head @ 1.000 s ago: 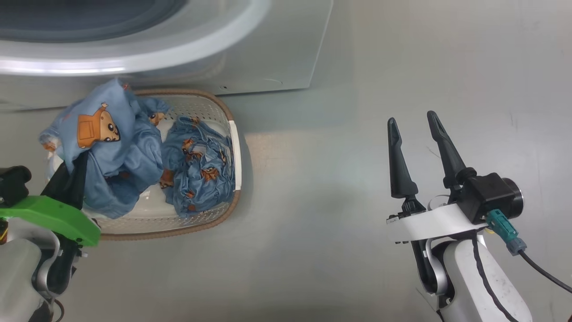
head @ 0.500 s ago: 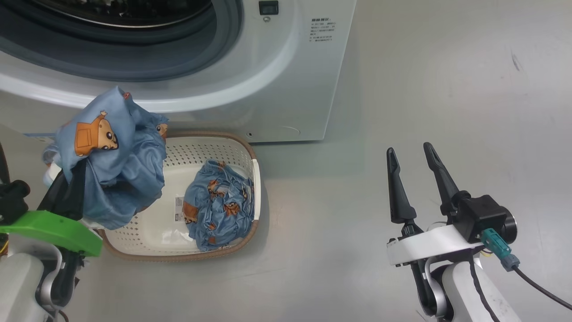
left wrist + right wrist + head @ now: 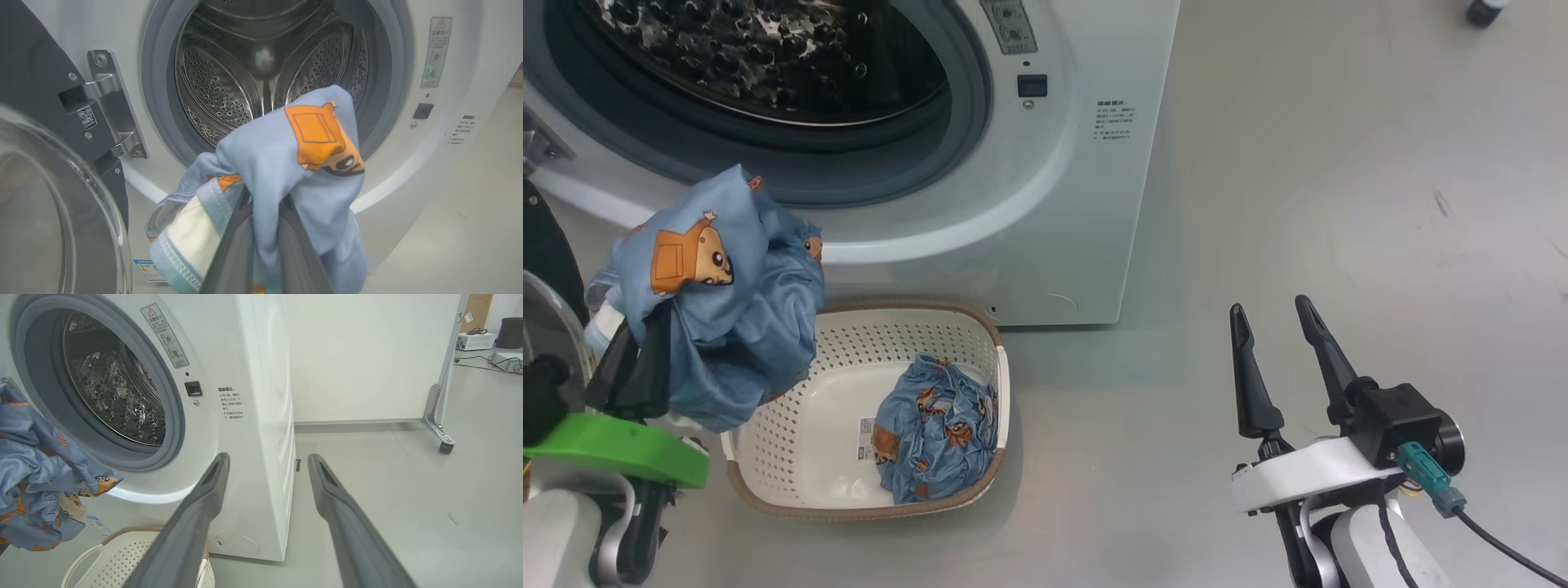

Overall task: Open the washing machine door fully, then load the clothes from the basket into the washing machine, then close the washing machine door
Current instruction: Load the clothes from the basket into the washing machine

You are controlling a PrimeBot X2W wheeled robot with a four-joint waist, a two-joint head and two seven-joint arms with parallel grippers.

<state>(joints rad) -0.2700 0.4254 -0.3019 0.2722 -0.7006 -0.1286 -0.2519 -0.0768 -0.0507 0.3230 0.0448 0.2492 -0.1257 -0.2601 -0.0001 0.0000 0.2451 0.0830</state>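
The washing machine (image 3: 1062, 204) stands with its steel drum (image 3: 261, 77) exposed. The washing machine door (image 3: 41, 212) is swung open on its hinge at the left. My left gripper (image 3: 263, 204) is shut on a bunch of light blue clothes (image 3: 719, 327), held up in front of the drum's lower left rim, above the basket's left end. More clothes (image 3: 935, 437) lie in the right part of the basket (image 3: 792, 457), which sits on the floor against the machine's front. My right gripper (image 3: 1270, 306) is open and holds nothing, over bare floor right of the machine.
Grey floor (image 3: 1298, 163) stretches to the right of the machine. A white panel on a castor (image 3: 439, 433) stands behind it, with boxes and cables (image 3: 476, 341) on the floor farther back. A blue sticker (image 3: 149, 269) sits low on the machine's front.
The head camera has tilted up, bringing the drum into view. My left gripper has lifted the blue clothes clear of the basket toward the opening. The right gripper has kept its pose.
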